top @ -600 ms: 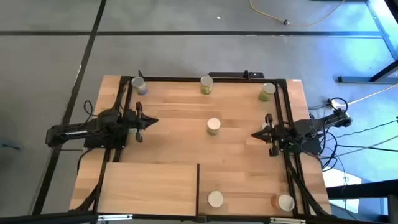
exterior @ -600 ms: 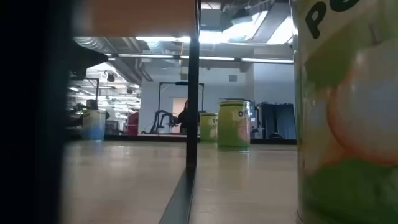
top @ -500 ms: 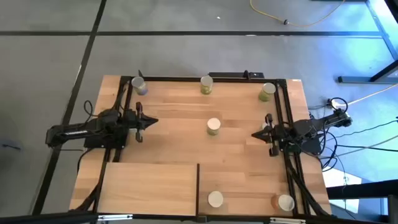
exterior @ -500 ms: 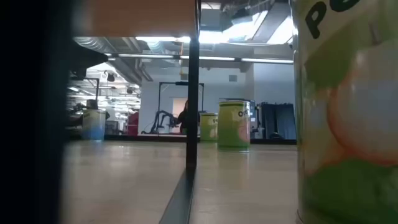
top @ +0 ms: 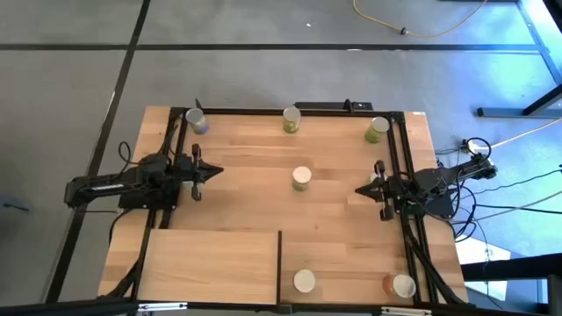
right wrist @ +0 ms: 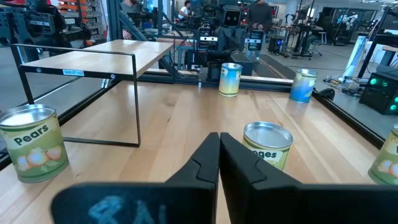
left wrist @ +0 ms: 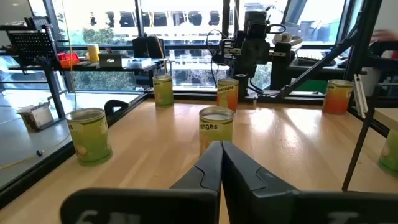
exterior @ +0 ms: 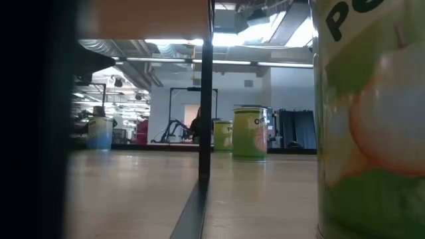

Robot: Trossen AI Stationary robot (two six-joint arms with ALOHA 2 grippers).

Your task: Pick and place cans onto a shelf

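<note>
Looking down from the high view, I see the left gripper (top: pixel 213 170) and right gripper (top: pixel 360 190) parked at opposite table edges, both pinched together and empty, the middle can (top: pixel 301 178) between them; I'd open wide before reaching. At table height, the shelf (exterior: pixel 149 16) stands raised overhead. Left wrist: fingertips (left wrist: pixel 214 155) meet, aimed at that can (left wrist: pixel 216 127). Right wrist: tips touch, can (right wrist: pixel 267 145) just ahead, untouched

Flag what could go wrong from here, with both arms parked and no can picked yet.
The centre can stands directly between the left gripper and right gripper; both reaching could collide. A shut gripper may knock it over. The shelf has a thin side rail, which a carried can might clip.
</note>
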